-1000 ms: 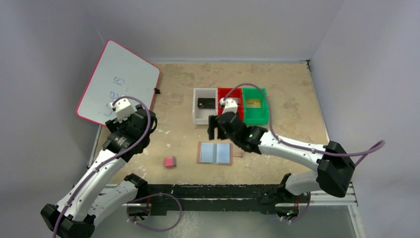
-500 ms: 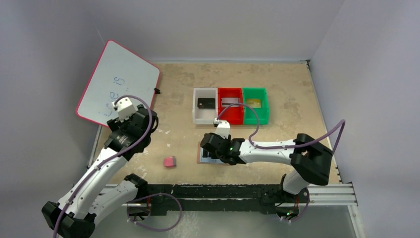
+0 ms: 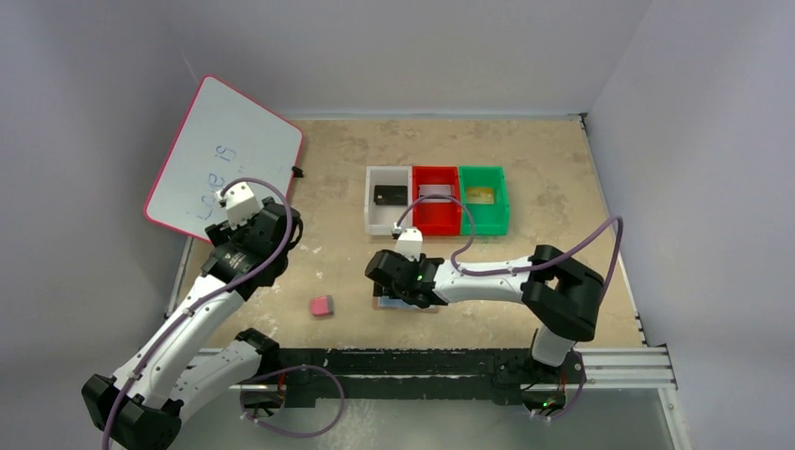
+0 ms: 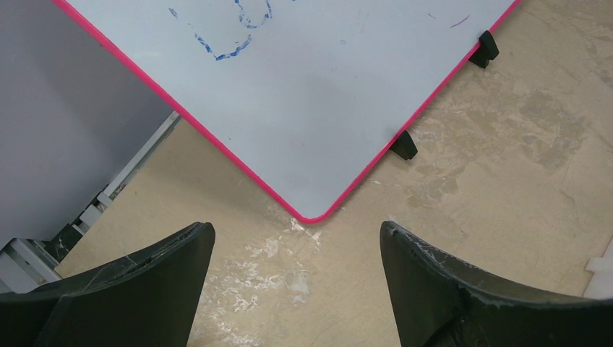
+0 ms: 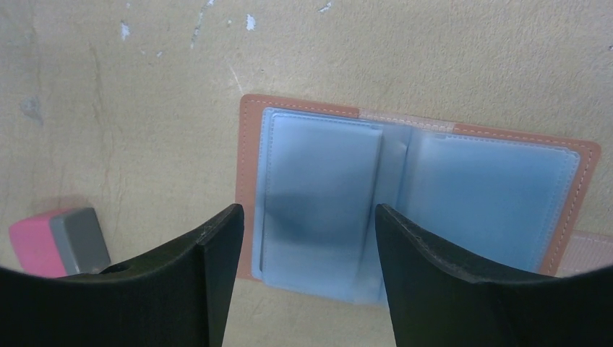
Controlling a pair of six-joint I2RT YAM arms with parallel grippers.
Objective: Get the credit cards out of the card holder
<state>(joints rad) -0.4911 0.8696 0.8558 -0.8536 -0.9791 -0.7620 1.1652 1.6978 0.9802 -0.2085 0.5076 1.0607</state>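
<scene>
Tan stitched leather frames the card holder, its blue-grey clear plastic sleeves smooth and faintly glossy against the matt, mottled beige surface flecked with white scuffs. The pink-and-grey eraser looks dull and rubbery. The pink-rimmed whiteboard is smooth and shiny, and the left gripper has black jaws of matt, scratched plastic.

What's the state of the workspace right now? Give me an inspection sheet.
Surface: beige table, scuffed, pale stains.
Job's things: card holder open flat; black card in white bin, silver-grey card in red bin, gold card in green bin.
Clutter: eraser, whiteboard.
Grippers: left gripper open, holding nothing; right gripper open above the holder's sleeves.
Cables: purple cables along both arms.
Surroundings: grey walls.
</scene>
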